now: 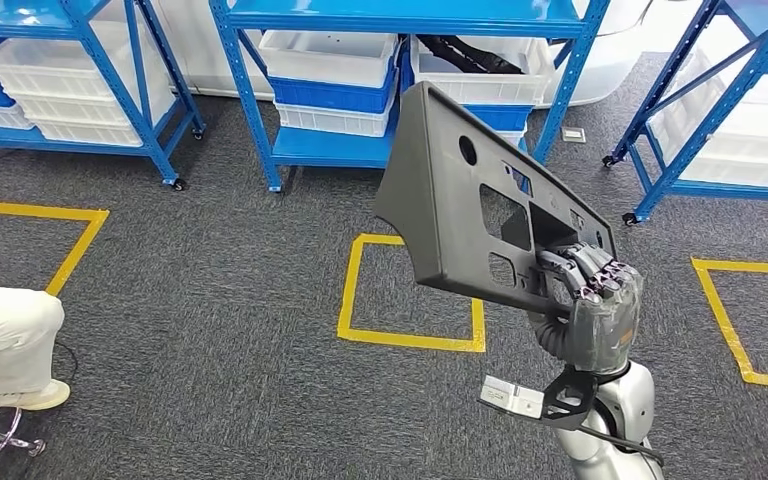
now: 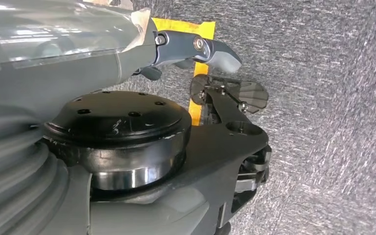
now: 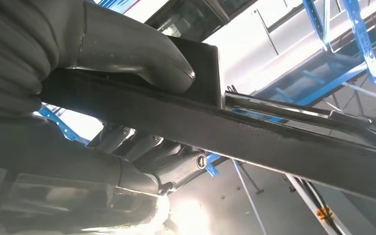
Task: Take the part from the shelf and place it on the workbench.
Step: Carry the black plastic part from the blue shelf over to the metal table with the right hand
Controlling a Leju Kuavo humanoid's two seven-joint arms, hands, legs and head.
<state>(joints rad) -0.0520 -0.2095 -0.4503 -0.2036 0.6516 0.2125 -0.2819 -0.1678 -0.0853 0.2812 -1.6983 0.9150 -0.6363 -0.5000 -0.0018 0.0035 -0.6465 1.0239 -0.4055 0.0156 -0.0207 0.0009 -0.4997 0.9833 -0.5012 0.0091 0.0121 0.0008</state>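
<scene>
The part [image 1: 460,200] is a large dark grey plastic panel with several cut-outs, held up tilted in front of me above the carpet. My right hand [image 1: 595,300] grips its lower right edge, fingers curled over the front face. In the right wrist view the panel's edge [image 3: 274,137] runs across the picture, with the thumb [image 3: 137,54] pressed on one side and the fingers [image 3: 142,152] on the other. My left hand [image 2: 191,51] hangs over the carpet, thumb stretched out, holding nothing.
Blue shelves with white and blue bins [image 1: 330,60] stand ahead; more shelving [image 1: 720,100] is at the right. A yellow tape square [image 1: 410,335] marks the carpet under the part. A person's leg in white trousers [image 1: 5,335] is at the left by a stool.
</scene>
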